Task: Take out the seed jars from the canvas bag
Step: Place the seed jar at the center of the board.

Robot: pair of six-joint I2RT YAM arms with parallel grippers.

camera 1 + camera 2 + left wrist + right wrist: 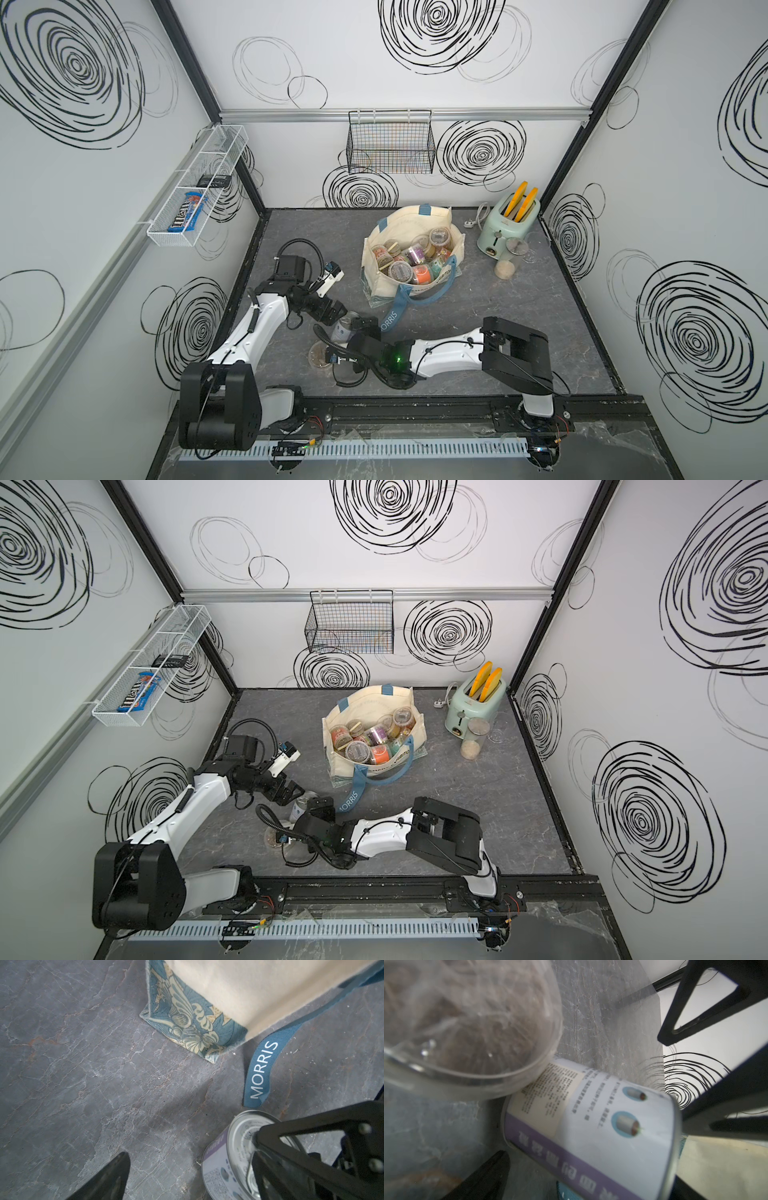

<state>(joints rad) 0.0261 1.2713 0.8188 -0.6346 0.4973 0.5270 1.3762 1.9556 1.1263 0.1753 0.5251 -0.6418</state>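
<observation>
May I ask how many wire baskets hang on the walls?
2: a white basket on the left wall and a black basket on the back wall; none appears hidden.

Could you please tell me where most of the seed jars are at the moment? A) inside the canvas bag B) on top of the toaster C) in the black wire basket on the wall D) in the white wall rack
A: in both top views the seed jars lie piled inside the open canvas bag.
</observation>
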